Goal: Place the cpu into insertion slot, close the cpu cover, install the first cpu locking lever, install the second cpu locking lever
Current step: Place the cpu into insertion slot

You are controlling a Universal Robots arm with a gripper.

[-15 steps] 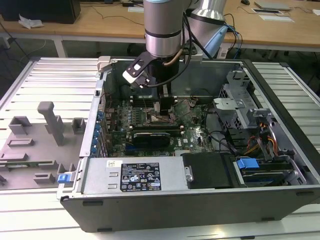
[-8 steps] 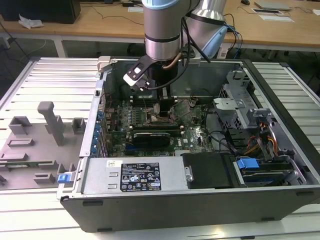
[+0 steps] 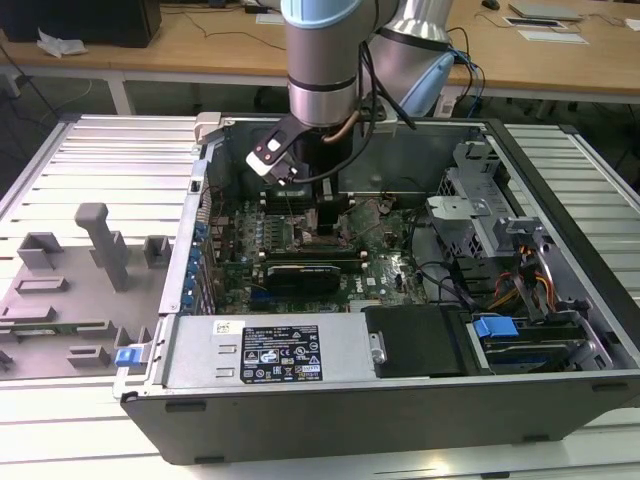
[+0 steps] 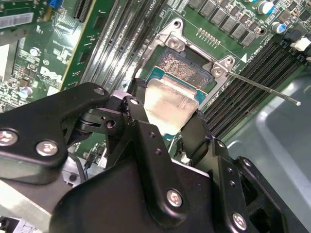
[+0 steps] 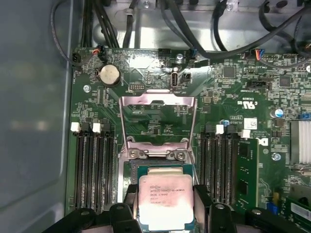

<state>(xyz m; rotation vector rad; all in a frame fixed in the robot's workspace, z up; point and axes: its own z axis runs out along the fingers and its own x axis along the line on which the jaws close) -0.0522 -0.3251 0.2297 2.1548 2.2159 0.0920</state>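
Slatted metal tabletop point(image 3: 100, 150) is noted under an open computer case point(image 3: 400, 410), which takes up the centre and the exterior view's right. A grey fixture tray point(image 3: 70, 262) is recorded on the tabletop at the exterior view's left, just beside the case. The arm point(image 3: 322, 70) is seen reaching down from the upper centre of the exterior view into the case. A green circuit board point(image 5: 233, 92) is seen inside the case.

The gripper point(image 4: 167, 108) is positioned over the board, between two banks of long black memory slots point(image 5: 95, 170). The cpu cover point(image 5: 156, 100) is swung open, clear of the socket. The insertion slot point(image 4: 183, 68) is partly exposed, its dark pin field showing beyond the chip's edge. The cpu point(image 5: 165, 199) is pinched at two opposite edges by the jaws, silvery top up, over the slot; contact with the slot cannot be told. A thin metal lever point(image 4: 265, 89) is seen sticking out from the socket's corner across the memory slots.
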